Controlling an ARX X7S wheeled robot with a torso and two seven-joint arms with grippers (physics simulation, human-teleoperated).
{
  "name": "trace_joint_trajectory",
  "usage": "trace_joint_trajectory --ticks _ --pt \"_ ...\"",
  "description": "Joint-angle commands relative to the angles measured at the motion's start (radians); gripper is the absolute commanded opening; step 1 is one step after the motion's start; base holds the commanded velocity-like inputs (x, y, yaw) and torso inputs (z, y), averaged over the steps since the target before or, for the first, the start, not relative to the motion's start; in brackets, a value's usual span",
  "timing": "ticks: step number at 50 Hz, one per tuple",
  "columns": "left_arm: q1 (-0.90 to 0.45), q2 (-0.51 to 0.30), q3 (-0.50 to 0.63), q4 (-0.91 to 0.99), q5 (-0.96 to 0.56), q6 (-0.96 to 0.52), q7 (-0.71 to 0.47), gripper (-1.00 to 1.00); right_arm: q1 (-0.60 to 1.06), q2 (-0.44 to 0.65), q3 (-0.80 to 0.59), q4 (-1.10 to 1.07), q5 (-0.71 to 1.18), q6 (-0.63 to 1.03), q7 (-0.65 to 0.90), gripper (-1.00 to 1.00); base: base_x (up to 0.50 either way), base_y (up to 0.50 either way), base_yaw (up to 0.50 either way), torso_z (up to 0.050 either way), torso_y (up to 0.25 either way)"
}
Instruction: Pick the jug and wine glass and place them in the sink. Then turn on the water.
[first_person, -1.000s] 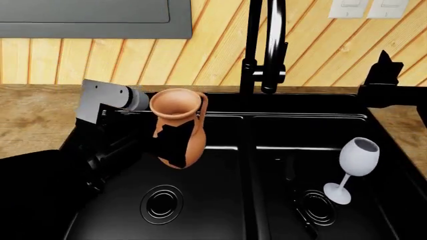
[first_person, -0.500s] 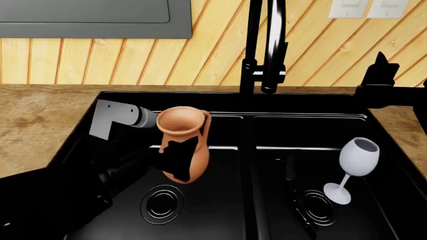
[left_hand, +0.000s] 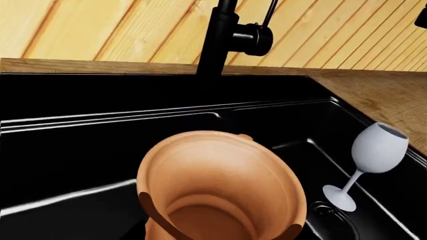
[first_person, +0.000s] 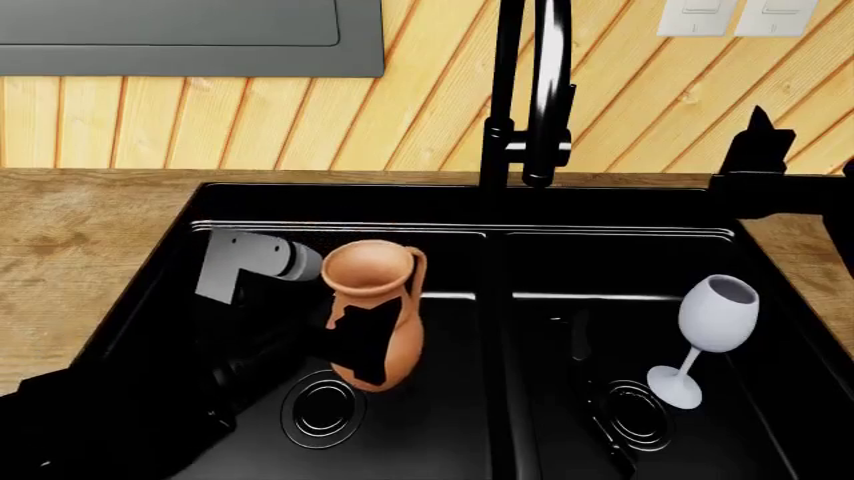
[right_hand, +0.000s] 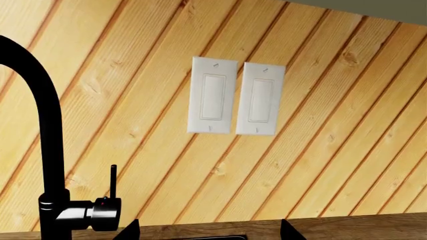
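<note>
left jaws (first_person: 358, 335) grip jug (first_person: 374, 310) | sink (first_person: 601, 215): wine glass (first_person: 707, 335)

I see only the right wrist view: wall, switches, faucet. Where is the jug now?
Observer: The jug is upright in the left basin of the sink, with the left gripper shut on it.
Operator: And the wine glass?
Observer: The wine glass is in the right basin, tilted, with nothing holding it.
</note>
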Motion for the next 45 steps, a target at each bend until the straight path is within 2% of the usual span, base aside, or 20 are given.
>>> trace_joint_trajectory --ticks 1,45 --pt "0.001 0.007 -0.021 -0.004 -0.01 0.024 0.003 -1.0 -0.002 -0.002 0.0 0.001 -0.001 0.0 -0.001 1.0 0.0 0.0 0.0 0.0 0.0" --pt "0.07 0.022 0.002 -0.037 0.024 0.055 0.043 -1.0 -0.006 -0.005 0.001 -0.004 -0.002 0.002 0.002 1.0 0.0 0.0 0.0 0.001 0.001"
